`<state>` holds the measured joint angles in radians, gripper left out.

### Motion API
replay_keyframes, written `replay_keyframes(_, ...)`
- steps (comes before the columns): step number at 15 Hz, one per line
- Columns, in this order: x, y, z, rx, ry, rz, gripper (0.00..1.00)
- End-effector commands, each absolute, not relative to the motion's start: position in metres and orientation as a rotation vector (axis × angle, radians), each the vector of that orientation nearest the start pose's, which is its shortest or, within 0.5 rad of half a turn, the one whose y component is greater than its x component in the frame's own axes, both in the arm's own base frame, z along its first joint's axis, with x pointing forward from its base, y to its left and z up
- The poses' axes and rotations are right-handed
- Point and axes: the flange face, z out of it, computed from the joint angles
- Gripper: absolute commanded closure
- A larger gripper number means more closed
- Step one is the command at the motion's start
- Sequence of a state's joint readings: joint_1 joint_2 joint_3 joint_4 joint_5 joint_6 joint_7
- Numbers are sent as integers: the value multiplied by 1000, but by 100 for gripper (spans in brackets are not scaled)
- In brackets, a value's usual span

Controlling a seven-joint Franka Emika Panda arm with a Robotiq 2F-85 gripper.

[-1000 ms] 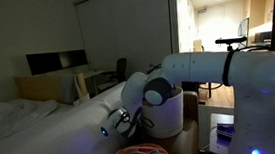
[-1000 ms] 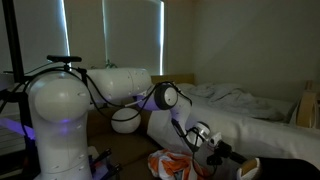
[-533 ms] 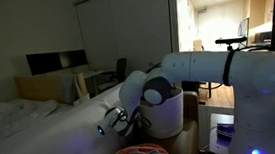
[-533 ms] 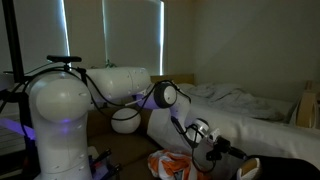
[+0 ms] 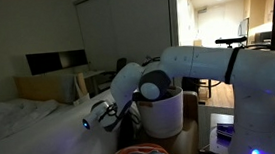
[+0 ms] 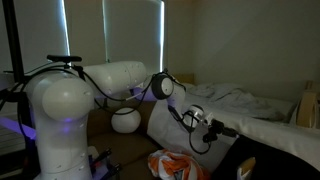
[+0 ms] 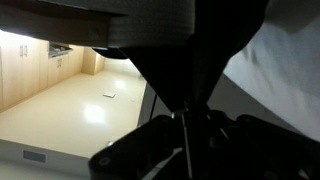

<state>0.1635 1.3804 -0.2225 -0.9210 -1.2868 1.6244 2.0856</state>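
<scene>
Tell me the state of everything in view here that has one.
gripper: shut, pinching the dark cloth
dark cloth: pulled taut from the jaws
white bin: upright
blinds: down
monitors: dark
bedding: rumpled
orange cloth: crumpled

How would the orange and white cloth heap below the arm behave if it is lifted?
The cloth heap looks crumpled, so it would probably sag and drape when lifted. It seems thin fabric, so likely light. Pushed, a loose pile like this would probably bunch up, not roll.
</scene>
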Motion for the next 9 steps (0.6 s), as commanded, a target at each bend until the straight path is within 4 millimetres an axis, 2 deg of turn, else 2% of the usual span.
replay_keyframes(1,737,-65,109,1248,-1211,1091,95)
replay_keyframes(4,737,-78,146,1182,-1324,1126,95)
replay_keyframes(9,726,-109,224,1042,-1507,1162,95)
